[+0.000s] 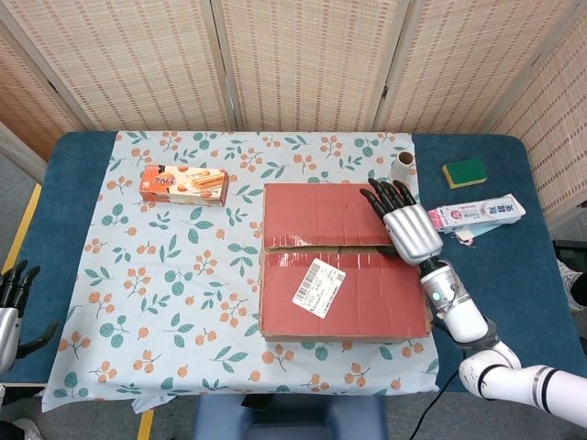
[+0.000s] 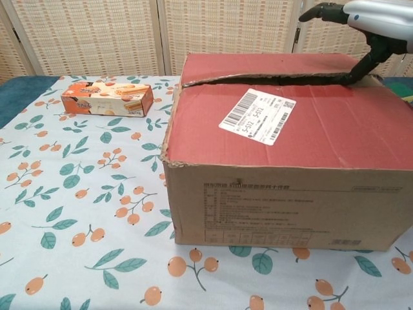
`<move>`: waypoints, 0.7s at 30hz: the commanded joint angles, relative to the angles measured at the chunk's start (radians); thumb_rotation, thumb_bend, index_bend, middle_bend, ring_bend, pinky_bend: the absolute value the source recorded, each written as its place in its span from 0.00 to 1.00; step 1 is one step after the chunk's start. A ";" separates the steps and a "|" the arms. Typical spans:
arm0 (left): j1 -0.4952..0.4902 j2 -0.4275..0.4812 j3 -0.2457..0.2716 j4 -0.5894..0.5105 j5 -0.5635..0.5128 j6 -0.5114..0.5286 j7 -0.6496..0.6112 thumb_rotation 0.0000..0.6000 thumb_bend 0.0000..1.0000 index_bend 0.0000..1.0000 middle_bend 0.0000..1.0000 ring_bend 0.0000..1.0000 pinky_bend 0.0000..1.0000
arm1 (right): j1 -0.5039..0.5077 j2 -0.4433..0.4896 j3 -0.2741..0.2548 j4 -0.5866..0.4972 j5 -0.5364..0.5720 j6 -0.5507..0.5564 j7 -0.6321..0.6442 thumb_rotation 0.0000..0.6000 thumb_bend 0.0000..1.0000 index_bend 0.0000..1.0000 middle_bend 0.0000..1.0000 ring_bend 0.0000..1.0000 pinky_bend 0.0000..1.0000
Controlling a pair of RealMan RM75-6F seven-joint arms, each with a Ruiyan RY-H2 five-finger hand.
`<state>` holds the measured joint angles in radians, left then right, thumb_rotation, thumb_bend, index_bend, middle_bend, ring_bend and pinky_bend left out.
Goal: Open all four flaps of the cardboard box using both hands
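Note:
The cardboard box point(image 1: 344, 312) with red-taped top flaps stands at the middle right of the floral cloth, with a white shipping label point(image 1: 318, 284) on its near flap. My right hand point(image 1: 404, 225) lies over the right end of the far flap point(image 1: 316, 213), fingers spread. In the chest view the right hand point(image 2: 374, 16) hovers above the box point(image 2: 290, 194), its thumb reaching down into the seam, which gapes slightly. My left hand point(image 1: 11, 307) hangs off the table's front left edge, fingers apart, holding nothing.
An orange snack box point(image 1: 183, 184) lies on the cloth at the back left. A small cardboard tube point(image 1: 401, 167), a green-and-yellow sponge point(image 1: 464, 172) and a toothpaste box point(image 1: 477, 214) sit right of the box. Woven screens stand behind the table.

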<state>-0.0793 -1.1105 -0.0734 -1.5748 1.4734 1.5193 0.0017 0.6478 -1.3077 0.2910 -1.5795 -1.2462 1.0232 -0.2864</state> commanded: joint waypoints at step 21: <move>-0.018 -0.009 -0.047 0.072 -0.131 -0.089 -0.088 1.00 0.33 0.00 0.01 0.07 0.00 | 0.238 0.074 0.205 0.167 0.365 -0.159 -0.051 1.00 0.35 0.00 0.00 0.00 0.00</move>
<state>-0.0939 -1.1186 -0.1171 -1.5075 1.3478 1.4357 -0.0817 0.8284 -1.2255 0.4688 -1.4851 -0.9363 0.9187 -0.3243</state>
